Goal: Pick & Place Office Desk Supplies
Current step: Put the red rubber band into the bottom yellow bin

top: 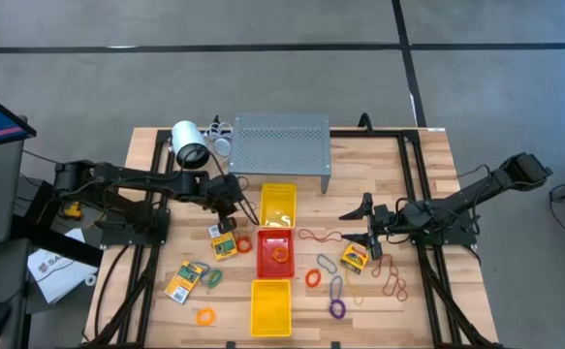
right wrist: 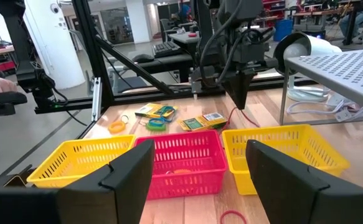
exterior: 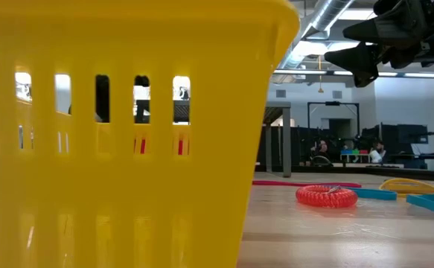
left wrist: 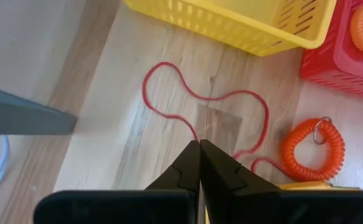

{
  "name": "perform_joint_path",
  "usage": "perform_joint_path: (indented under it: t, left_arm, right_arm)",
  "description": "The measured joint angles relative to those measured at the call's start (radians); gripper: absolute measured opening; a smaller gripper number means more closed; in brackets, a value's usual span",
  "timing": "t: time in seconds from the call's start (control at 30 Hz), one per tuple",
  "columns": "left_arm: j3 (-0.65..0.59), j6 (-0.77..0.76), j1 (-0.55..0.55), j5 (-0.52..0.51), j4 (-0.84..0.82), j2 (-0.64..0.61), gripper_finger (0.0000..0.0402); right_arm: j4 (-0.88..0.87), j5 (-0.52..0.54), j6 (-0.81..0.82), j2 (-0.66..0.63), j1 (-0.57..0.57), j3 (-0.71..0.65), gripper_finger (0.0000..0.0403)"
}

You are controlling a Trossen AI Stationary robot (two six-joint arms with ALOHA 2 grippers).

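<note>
Three trays run in a line down the table: yellow tray [top: 278, 203], red tray [top: 274, 252] holding an orange coil ring [top: 279, 255], another yellow tray [top: 270, 307]; the left gripper [top: 230, 199], jaws pressed shut, hangs over a red rubber-band loop [left wrist: 207, 109]; the right gripper [top: 367, 231] hovers partly open, empty, near a card packet [top: 354, 257]; loops lie scattered around it.

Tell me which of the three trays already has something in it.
The red tray, the middle of the row: an orange coil lies inside. Both yellow trays look empty.
</note>
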Motion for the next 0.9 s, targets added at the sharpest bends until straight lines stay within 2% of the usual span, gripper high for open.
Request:
perform_joint_path:
  t: [0.2, 0.43, 0.77, 0.9]
  left_arm:
    - [0.000, 0.000, 0.000, 0.003, -0.024, -0.009, 0.0000]
    - [0.000, -0.004, 0.000, 0.065, -0.060, -0.059, 0.0000]
    - [0.000, -0.008, 0.000, 0.110, -0.071, -0.242, 0.0000]
    - [0.000, -0.010, 0.000, 0.157, -0.058, -0.320, 0.0000]
  right_arm:
    - [-0.001, 0.000, -0.001, 0.000, 0.000, 0.000, 0.0249]
    - [-0.001, 0.000, -0.002, 0.000, 0.000, 0.000, 0.0249]
    - [0.006, 0.000, -0.002, 0.000, 0.000, 0.000, 0.0249]
    - [0.006, 0.000, -0.002, 0.000, 0.000, 0.000, 0.0249]
